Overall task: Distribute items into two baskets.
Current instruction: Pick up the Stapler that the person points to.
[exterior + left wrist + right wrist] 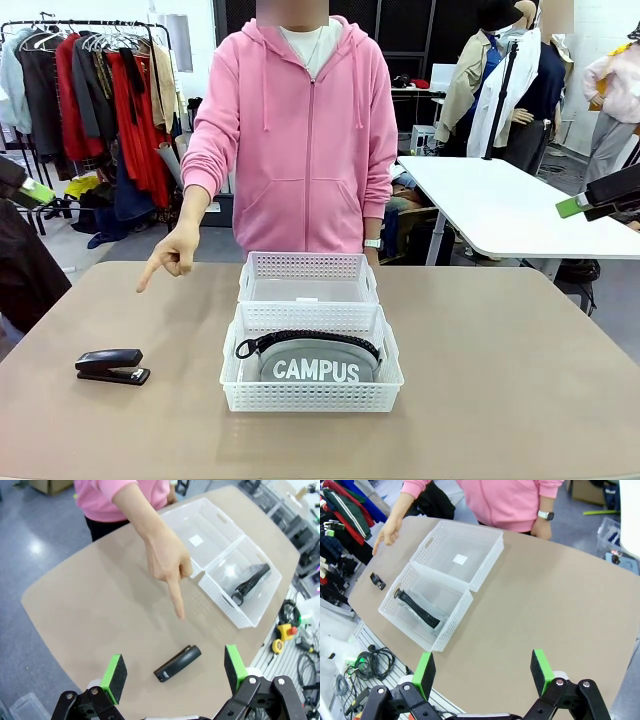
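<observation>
Nearest, the grey CAMPUS pouch (312, 362) stands in the front basket (312, 400), zipper uppermost. The second basket (308, 268) touches it on the far side. The black stapler (112, 366) lies on the surface (500, 350), well apart to the left. The person's hand (172, 255) points an index finger down toward the stapler. The left robot hand (174, 672) hovers high to the left of the stapler, fingers wide apart and holding nothing. The right robot hand (484, 672) hovers above the surface, equally wide.

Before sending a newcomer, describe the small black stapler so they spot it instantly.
On the tan table, look to the robot's left of the two white lattice plastic baskets. The small black stapler lies alone on bare tabletop where the person's hand points; the grey CAMPUS pouch sits inside a basket.
</observation>
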Controlling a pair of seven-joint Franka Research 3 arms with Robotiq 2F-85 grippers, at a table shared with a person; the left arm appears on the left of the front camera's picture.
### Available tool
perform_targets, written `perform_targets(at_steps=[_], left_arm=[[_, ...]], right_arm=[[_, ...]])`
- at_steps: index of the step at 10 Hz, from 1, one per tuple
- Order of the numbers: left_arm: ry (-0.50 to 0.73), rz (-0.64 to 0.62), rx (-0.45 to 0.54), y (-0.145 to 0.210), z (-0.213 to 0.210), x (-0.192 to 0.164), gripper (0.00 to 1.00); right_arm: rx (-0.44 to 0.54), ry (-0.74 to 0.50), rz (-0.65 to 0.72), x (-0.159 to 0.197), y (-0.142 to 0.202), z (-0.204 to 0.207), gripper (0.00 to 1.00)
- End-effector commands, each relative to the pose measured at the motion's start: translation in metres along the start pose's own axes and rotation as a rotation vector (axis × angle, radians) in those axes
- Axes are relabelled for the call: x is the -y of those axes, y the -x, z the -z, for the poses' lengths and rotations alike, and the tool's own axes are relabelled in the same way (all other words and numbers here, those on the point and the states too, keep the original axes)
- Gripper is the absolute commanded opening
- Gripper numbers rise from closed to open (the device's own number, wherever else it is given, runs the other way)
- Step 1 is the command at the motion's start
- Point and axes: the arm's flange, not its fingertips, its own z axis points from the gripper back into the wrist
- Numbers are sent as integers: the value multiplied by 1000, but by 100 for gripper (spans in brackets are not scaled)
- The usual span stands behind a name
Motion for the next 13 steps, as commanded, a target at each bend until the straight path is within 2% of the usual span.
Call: perform_targets(at_steps=[1, 6, 10, 13], left_arm=[[-19, 83, -66, 7, 14, 3, 100], [-55, 246, -186, 25, 74, 4, 100], [-9, 355, -306, 32, 115, 5, 100], [11, 488, -396, 48, 139, 15, 100]], right_arm=[[1, 9, 5, 1, 0, -1, 100], [1, 9, 5, 1, 0, -1, 100], [1, 9, 5, 1, 0, -1, 100], [1, 9, 5, 1, 0, -1, 100]])
